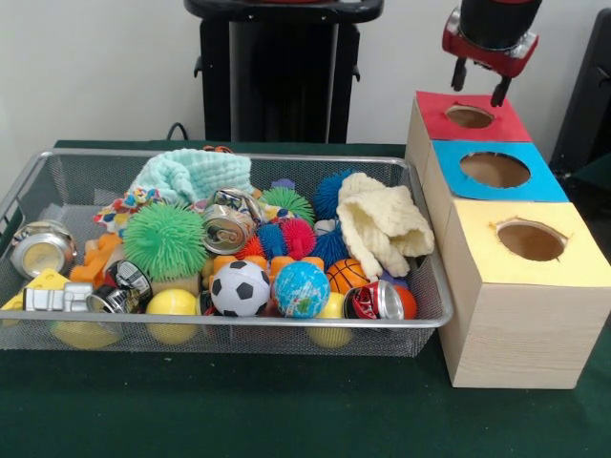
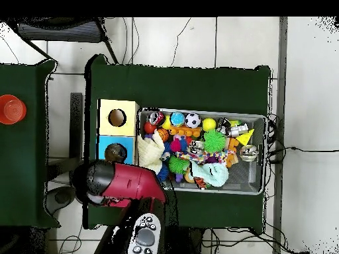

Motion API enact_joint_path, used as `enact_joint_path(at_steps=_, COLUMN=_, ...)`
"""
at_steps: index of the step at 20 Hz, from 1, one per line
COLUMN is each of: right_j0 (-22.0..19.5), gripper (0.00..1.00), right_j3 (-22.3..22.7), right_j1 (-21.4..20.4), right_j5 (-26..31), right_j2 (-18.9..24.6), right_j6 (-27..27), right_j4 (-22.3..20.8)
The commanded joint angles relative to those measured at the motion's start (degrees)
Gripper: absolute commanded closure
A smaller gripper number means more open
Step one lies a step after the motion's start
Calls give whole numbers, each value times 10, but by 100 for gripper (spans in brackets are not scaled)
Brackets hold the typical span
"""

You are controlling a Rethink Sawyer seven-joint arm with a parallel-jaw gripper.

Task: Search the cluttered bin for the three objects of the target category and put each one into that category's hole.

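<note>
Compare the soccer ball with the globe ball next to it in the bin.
The soccer ball is white with black patches; the globe ball is blue with green and reddish patches. The soccer ball looks slightly larger. Both are round and lie side by side against the front wall of the wire bin.

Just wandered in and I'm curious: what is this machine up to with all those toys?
The red and black arm's gripper hangs above the red-topped box, fingers apart and holding nothing. Beside it stand a blue-topped box and a yellow-topped box, each with a round hole. The wire mesh bin is packed with balls, cans and cloths.
</note>
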Motion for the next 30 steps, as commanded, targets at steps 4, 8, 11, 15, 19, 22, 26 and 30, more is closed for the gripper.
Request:
enact_joint_path(at_steps=4, right_j0=-12, gripper=0, right_j3=-26, right_j1=-35, right_j5=-155, right_j2=-74, right_j6=27, right_j4=-143)
enact_joint_path(at_steps=8, right_j0=-52, gripper=0, right_j3=-29, right_j1=-35, right_j5=-159, right_j2=-64, right_j6=0, right_j4=-172)
enact_joint_path(at_steps=11, right_j0=-81, gripper=0, right_j3=-26, right_j1=-32, right_j5=-173, right_j2=-49, right_j6=-13, right_j4=-186)
enact_joint_path(at_steps=15, right_j0=-118, gripper=0, right_j3=-14, right_j1=-19, right_j5=-209, right_j2=-27, right_j6=-16, right_j4=-205)
enact_joint_path(at_steps=19, right_j0=-160, gripper=0, right_j3=-2, right_j1=2, right_j5=-231, right_j2=-14, right_j6=-27, right_j4=-233)
enact_joint_path(at_steps=22, right_j0=-181, gripper=0, right_j3=-9, right_j1=23, right_j5=-228, right_j2=-14, right_j6=-33, right_j4=-259)
enact_joint_path(at_steps=26, right_j0=-213, gripper=0, right_j3=-20, right_j1=63, right_j5=-219, right_j2=-14, right_j6=-39, right_j4=-289)
enact_joint_path(at_steps=30, right_j0=-241, gripper=0, right_j3=-19, right_j1=91, right_j5=-216, right_j2=-7, right_j6=-37, right_j4=-310)
